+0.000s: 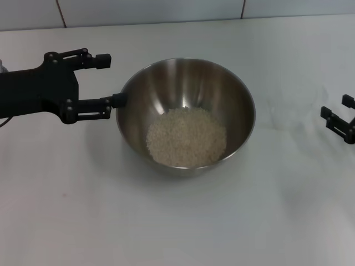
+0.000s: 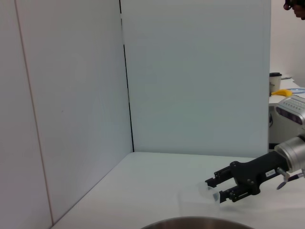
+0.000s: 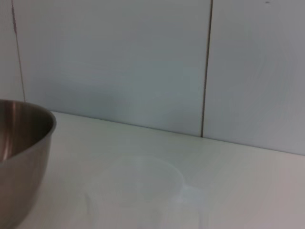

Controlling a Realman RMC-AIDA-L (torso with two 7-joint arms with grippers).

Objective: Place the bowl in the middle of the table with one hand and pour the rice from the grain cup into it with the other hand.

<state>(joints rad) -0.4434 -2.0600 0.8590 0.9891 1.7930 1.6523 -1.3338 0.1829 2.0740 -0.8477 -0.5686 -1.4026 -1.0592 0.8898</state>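
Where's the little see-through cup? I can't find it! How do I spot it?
Start at the big shiny steel mixing bowl full of off-white rice on the white table. Look past its side towards the right gripper, to the small clear plastic cup standing there. It's nearly invisible and far smaller than the bowl.

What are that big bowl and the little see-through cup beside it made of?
The bowl looks like stainless steel with a brushed, shiny finish: its inside reflects light and the rice heaped in it. The grain cup seems to be clear, colourless plastic, since the white table shows straight through it, though glass cannot be ruled out from looks alone.
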